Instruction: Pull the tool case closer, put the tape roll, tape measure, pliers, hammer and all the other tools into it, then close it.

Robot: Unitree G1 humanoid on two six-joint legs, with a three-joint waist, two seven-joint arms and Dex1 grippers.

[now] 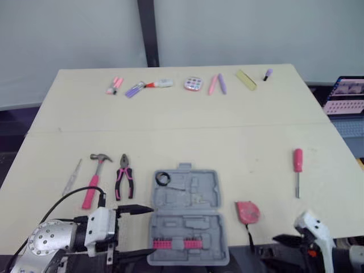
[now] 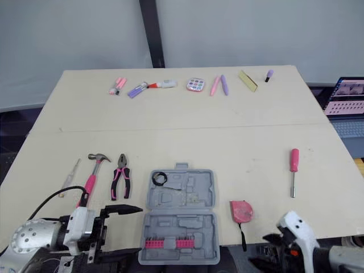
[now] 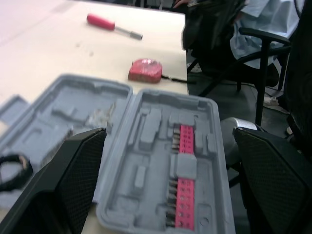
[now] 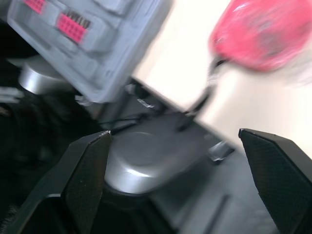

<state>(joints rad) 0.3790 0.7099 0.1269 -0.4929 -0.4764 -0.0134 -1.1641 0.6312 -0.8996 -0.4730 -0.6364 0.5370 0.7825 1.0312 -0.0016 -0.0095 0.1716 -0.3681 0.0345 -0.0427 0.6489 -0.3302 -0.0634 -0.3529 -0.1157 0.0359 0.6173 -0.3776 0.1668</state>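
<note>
The grey tool case (image 1: 187,219) lies open at the table's front edge, its near half holding a pink bit strip. A black tape roll (image 1: 162,178) rests in its far left corner. Left of the case lie the pink-handled pliers (image 1: 124,177), the hammer (image 1: 94,177) and a thin metal tool (image 1: 72,177). The pink tape measure (image 1: 247,211) sits just right of the case, and a pink screwdriver (image 1: 297,169) lies farther right. My left gripper (image 1: 135,233) is open at the case's left side. My right gripper (image 1: 280,251) is open off the front edge, below the tape measure (image 4: 265,29).
Several markers and small items line the far edge, among them a round palette (image 1: 193,83) and a yellow strip (image 1: 245,79). A laptop (image 1: 347,95) stands at the right. A black office chair (image 3: 263,44) with a seated person is beside the table.
</note>
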